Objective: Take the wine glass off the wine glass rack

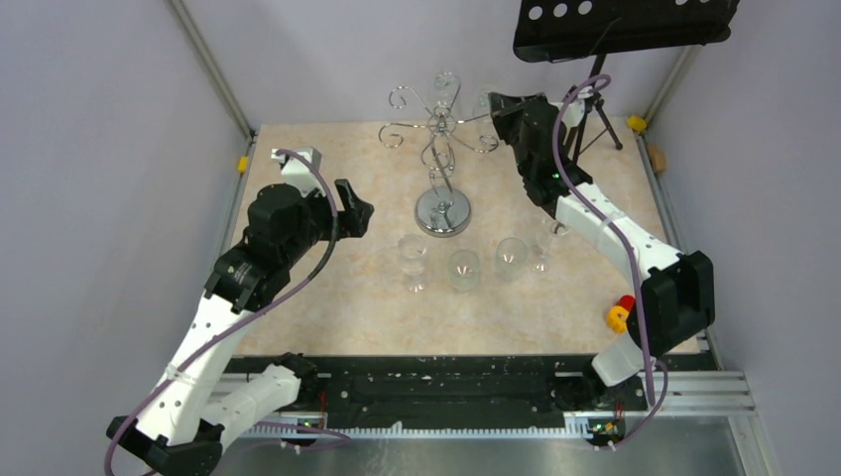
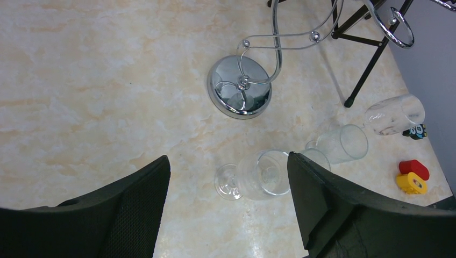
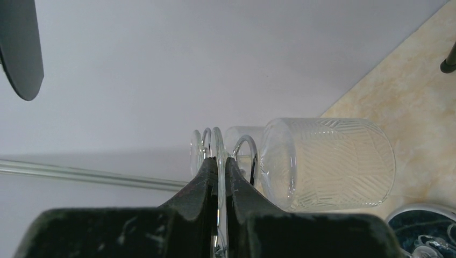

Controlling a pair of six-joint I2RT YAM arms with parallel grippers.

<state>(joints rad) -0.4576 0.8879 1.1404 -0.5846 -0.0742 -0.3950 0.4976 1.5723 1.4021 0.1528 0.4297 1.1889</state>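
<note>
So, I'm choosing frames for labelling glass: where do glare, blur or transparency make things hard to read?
Top view: the table glasses nearly vanish into the marble top, and the rack base mirrors light. Left wrist: sharp, though that base shows reflections. Right wrist: the near jaws read as dark shapes; the glass pattern is crisp.

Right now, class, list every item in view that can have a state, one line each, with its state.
Wine glass rack: upright, one glass hanging on it.
Wine glass: hanging from a rack arm, gripped.
Right end effector: shut on the wine glass.
Left end effector: open, empty.
Four other glasses: off the rack, on the table.
</note>
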